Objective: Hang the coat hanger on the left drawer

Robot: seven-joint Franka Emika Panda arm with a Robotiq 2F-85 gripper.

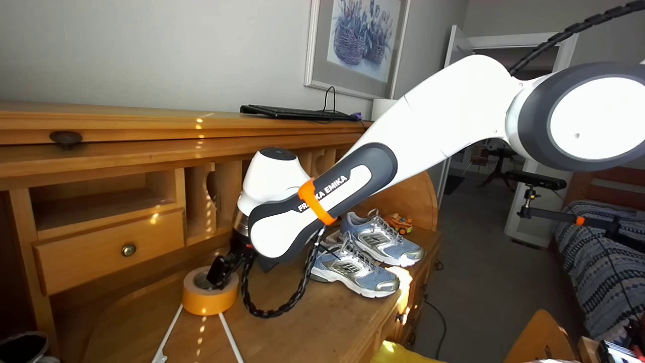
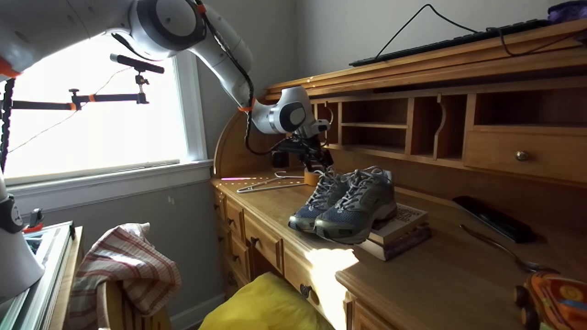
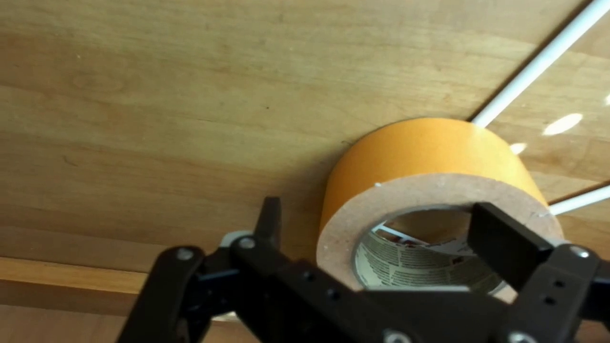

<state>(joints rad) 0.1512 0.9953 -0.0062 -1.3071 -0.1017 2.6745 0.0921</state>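
**Thin white triangular coat hanger (image 3: 538,65) lies on the honey-coloured wooden table (image 1: 302,322)**

The coat hanger is smooth and plain white, its slim sides catching a little light. In the wrist view, two straight sides of it spread apart from the edge of a yellow-orange, ring-shaped tape roll (image 3: 429,147), each with a narrow dark shadow alongside. In an exterior view, one side widens slightly near the bottom. Through the roll's hollow shows a thin white strip (image 3: 398,233); whether it belongs to the hanger I cannot tell.

The hanger sits lower than, and apart from, the left drawer (image 1: 95,257), a shallow honey-coloured wooden front with a small round knob (image 1: 128,250).

The black fingers (image 3: 505,243) are released and spread wide, one outside the tape roll, the other at its hollow.
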